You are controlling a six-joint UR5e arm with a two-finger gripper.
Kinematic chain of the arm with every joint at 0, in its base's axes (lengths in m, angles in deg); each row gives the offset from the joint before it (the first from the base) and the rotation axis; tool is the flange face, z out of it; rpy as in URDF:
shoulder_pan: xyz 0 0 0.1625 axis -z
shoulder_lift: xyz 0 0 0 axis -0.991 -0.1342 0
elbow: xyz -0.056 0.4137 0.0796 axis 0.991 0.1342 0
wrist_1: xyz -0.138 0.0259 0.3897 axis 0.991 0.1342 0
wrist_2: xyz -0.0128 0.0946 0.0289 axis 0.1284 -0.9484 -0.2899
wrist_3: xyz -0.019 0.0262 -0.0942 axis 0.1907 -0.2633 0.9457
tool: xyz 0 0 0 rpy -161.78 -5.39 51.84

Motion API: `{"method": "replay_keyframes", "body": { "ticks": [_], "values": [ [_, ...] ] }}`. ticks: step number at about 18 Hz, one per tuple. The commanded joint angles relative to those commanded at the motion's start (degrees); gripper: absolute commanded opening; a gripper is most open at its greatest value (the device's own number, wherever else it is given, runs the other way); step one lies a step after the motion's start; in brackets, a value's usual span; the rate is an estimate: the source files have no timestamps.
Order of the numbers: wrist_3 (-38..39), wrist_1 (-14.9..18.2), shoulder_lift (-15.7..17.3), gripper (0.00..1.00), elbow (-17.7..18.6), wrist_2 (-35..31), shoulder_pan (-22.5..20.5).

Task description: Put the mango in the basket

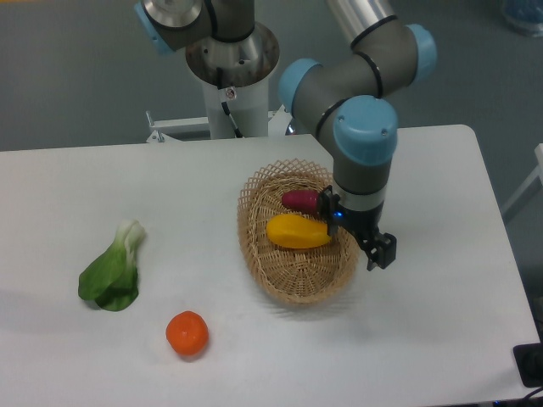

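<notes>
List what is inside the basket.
The basket holds the yellow mango and, behind it, a dark red-purple vegetable. The end effector and arm cover the right rim, so anything there is hidden.

Bright even overhead light, soft faint shadows, mild softness, no glare

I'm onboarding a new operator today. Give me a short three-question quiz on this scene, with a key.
1. True or false: the mango lies inside the basket.
2. What lies beside the mango in the basket?
   A. orange fruit
   B. dark red vegetable
   C. leafy green
3. Is the end effector holding the mango?

Key:
1. True.
2. B, the dark red vegetable; the orange fruit and leafy green lie on the table.
3. No, it is off to the mango's side.
</notes>
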Motion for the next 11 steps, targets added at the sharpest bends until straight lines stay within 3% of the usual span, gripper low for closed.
{"method": "replay_keyframes", "body": {
  "ticks": [7, 11],
  "values": [
    [-0.6, 1.3, -2.4, 1.0, -2.7, 0.0, -1.8],
    [-0.6, 4.3, -3.6, 1.0, -5.2, 0.1, -2.9]
  ]
}}
